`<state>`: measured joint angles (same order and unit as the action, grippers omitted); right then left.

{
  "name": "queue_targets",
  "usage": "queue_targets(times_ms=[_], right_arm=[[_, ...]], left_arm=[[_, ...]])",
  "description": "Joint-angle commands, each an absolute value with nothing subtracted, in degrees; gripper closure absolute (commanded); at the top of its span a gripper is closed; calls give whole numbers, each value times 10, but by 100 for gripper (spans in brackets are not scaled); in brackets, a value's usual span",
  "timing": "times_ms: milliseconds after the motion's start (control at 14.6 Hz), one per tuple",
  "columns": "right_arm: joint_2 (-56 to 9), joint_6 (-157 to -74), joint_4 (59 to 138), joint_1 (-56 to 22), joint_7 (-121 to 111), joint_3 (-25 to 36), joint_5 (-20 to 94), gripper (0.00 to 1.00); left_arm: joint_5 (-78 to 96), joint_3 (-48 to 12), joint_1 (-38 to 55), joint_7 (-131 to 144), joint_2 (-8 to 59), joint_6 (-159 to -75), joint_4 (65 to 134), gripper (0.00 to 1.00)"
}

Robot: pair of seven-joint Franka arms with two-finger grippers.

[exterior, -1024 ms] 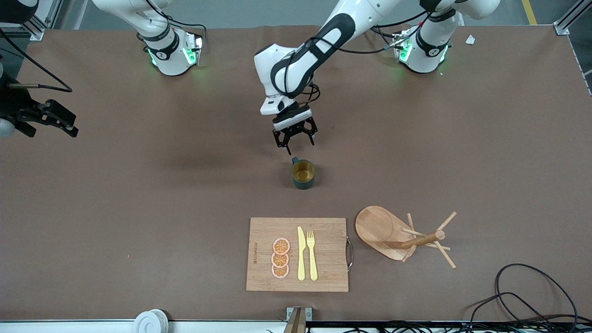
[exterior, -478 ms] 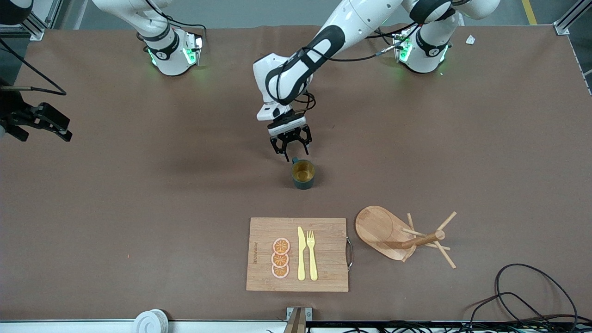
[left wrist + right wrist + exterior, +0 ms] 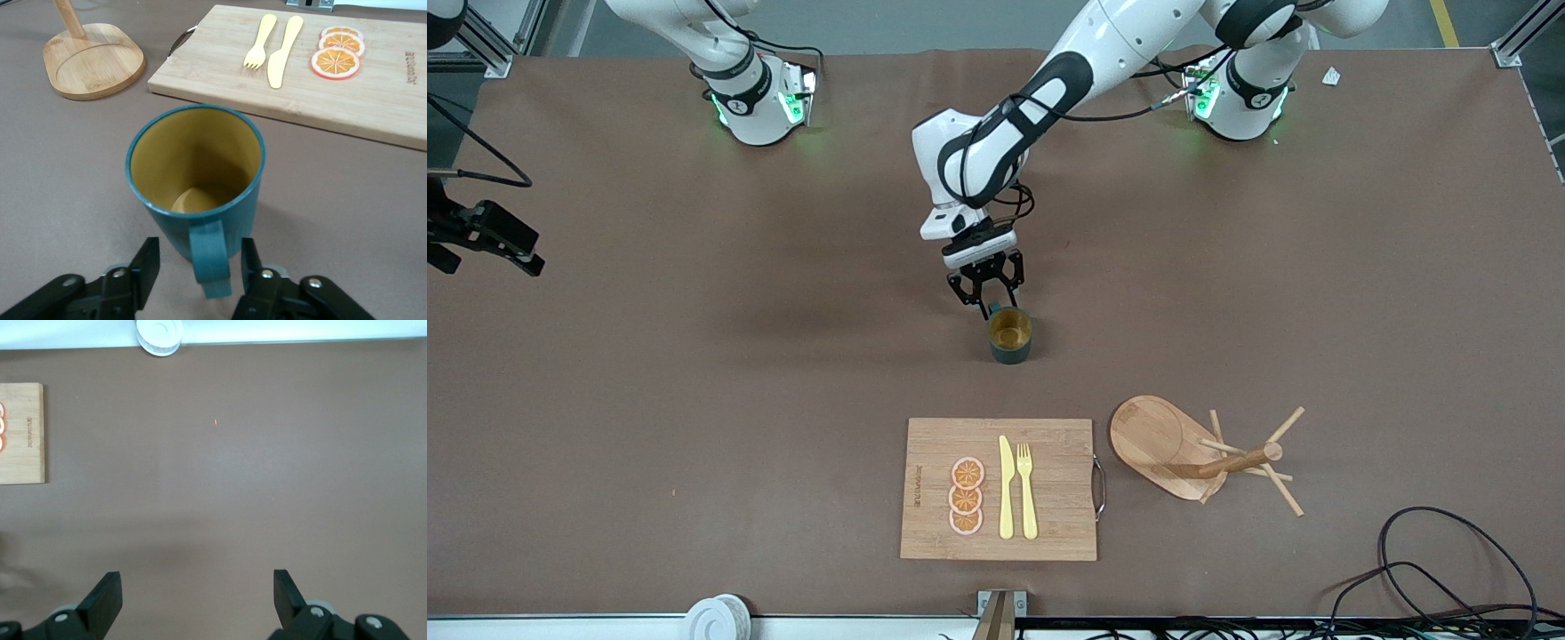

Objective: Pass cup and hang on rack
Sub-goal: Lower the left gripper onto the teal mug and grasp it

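Note:
The dark teal cup [image 3: 1009, 335] with an ochre inside stands upright mid-table, its handle toward the robots' bases. My left gripper [image 3: 985, 298] is low at the cup and open. In the left wrist view the cup [image 3: 195, 180] fills the middle, and the left gripper [image 3: 199, 259] has a finger on each side of the handle [image 3: 212, 260] with gaps showing. The wooden rack [image 3: 1152, 436] stands nearer the front camera, toward the left arm's end. My right gripper [image 3: 507, 240] is open and empty over the right arm's end of the table; its own view [image 3: 197, 593] shows mostly bare table below.
A wooden cutting board [image 3: 1049, 444] with a yellow knife, a fork and orange slices lies nearer the front camera than the cup, beside the rack. Black cables [image 3: 1432, 569] lie near the front corner at the left arm's end. A white round object [image 3: 716, 615] sits at the front edge.
My left gripper has come down toward the cup, and the handle now sits between its open fingers. My right gripper has drifted farther out toward its end of the table.

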<state>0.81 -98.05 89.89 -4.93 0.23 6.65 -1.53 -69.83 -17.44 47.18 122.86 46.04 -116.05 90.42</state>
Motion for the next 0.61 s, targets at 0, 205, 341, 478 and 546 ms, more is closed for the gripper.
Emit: queue_targets(times_ms=[0, 205, 341, 478, 546], right_arm=[[4, -970, 883, -45, 1, 61, -11, 0], [-1, -975, 882, -41, 0, 61, -11, 0], [-1, -975, 882, -45, 1, 62, -11, 0], [-1, -975, 882, -41, -2, 62, -10, 0], [-2, -974, 882, -38, -3, 62, -10, 0]], left_arm=[[-708, -172, 473, 1233, 468, -1153, 885, 77], [-702, -172, 473, 1230, 470, -1153, 872, 100], [-674, -172, 469, 1228, 463, -1152, 849, 100], [-620, -173, 460, 1203, 456, -1150, 804, 100], [-587, -173, 449, 1181, 449, -1150, 786, 100]])
